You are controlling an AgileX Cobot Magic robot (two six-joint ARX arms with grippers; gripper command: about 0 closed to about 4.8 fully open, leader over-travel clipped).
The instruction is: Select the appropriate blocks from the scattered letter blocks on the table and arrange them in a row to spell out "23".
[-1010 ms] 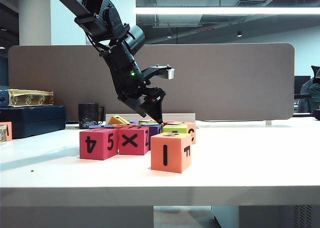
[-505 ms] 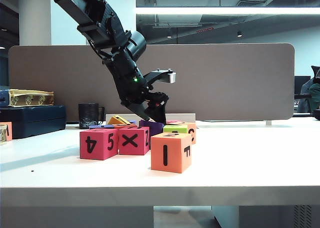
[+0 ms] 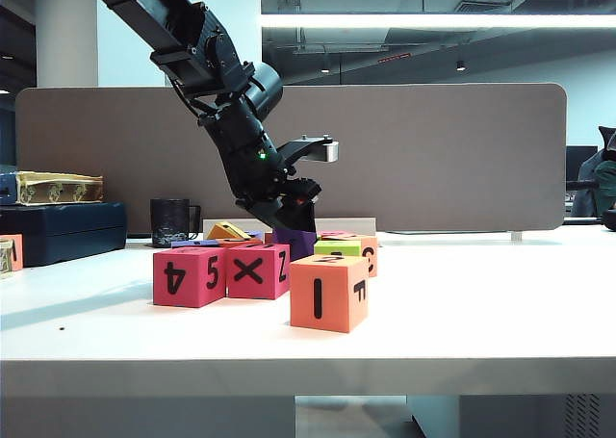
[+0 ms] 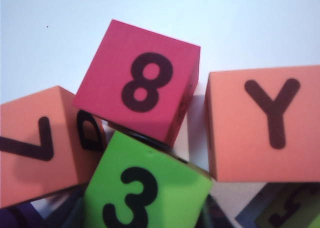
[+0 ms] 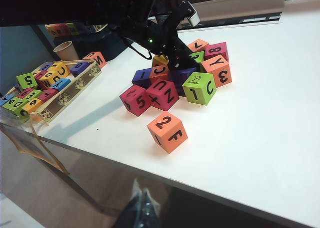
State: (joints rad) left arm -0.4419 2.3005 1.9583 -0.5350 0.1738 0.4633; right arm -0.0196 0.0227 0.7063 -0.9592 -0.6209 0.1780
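Lime-green "3" block [image 4: 150, 188] sits hemmed by pink "8" [image 4: 140, 80] and orange "Y" [image 4: 265, 123] cubes; left gripper [image 3: 289, 224] above it, apparently half-open. Orange "2" block [image 5: 167, 132] stands apart. Right gripper closed.

You see pink cube [image 4: 137, 82] marked 8, tilted, centre frame. Lime-green cube [image 4: 150, 188] marked 3 just below it, touching. Orange cube [image 4: 265, 123] marked Y beside them; another orange cube [image 4: 37, 143] opposite. White surface [image 4: 150, 7] beyond. Gripper fingers visible either side of the green cube.
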